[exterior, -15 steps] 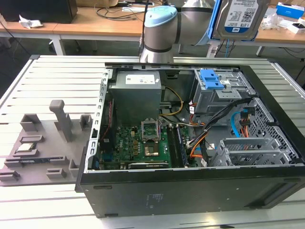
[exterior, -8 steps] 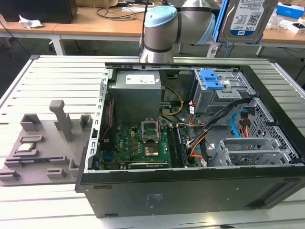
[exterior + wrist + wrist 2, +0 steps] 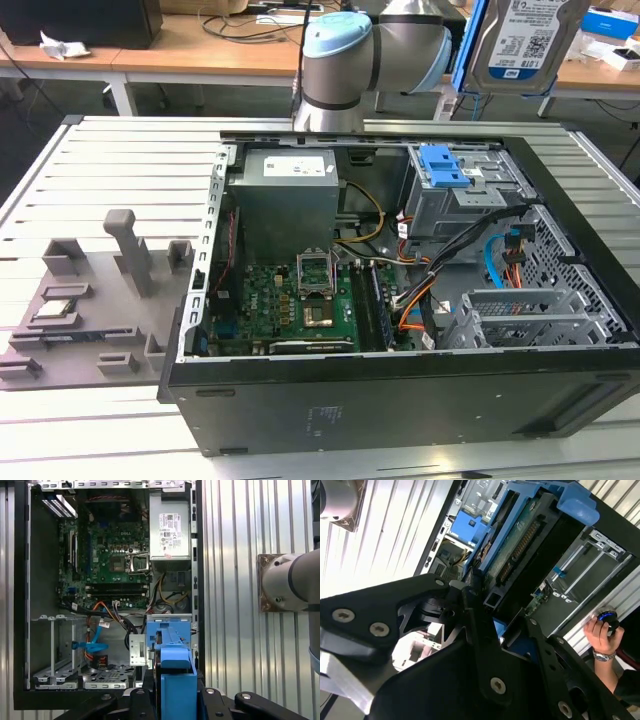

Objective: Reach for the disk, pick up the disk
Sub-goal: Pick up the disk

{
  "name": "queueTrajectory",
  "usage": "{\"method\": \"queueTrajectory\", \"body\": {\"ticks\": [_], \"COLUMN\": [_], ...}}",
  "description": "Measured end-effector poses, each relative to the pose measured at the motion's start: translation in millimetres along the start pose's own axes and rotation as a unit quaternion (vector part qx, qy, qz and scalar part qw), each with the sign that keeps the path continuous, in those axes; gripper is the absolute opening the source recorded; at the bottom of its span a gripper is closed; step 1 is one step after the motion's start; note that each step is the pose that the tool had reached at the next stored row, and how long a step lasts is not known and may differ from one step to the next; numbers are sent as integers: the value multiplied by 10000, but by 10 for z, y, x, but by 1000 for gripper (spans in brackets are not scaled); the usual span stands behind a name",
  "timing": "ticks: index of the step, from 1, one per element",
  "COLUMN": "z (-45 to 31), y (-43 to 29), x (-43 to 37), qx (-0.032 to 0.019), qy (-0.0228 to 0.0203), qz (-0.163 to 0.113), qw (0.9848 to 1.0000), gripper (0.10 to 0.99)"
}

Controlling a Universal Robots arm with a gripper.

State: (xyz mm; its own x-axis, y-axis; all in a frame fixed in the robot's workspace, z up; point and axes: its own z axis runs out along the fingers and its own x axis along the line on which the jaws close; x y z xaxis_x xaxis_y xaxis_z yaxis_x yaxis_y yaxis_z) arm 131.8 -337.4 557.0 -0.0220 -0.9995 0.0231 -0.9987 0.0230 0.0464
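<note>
The disk (image 3: 528, 45), a silver hard drive with a white-and-blue label and a blue side rail, hangs in the air at the exterior view's top right, above the open computer case (image 3: 400, 390). In the second wrist view the disk's (image 3: 520, 545) green circuit-board side faces the camera, and my gripper (image 3: 490, 617) is shut on its near end with black fingers on both sides. In the first wrist view the disk's blue rail (image 3: 177, 677) stands edge-on in my gripper (image 3: 175, 700), high over the case's drive bay.
Inside the case are a power supply (image 3: 285, 195), a motherboard (image 3: 290, 300), a blue latch on a grey drive cage (image 3: 447, 168) and loose cables (image 3: 420, 290). A grey fixture plate (image 3: 90, 300) lies left of the case. A person's hand (image 3: 600, 632) is beside the case.
</note>
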Motion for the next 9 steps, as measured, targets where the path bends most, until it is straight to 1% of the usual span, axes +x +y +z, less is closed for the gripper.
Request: {"method": "queueTrajectory", "body": {"ticks": [2,9], "z": [1,9], "y": [-2,-13], "x": [20,159], "qx": [0,0], "qy": [0,0], "qz": [0,0], "qw": [10000,10000], "gripper": [365,365]}}
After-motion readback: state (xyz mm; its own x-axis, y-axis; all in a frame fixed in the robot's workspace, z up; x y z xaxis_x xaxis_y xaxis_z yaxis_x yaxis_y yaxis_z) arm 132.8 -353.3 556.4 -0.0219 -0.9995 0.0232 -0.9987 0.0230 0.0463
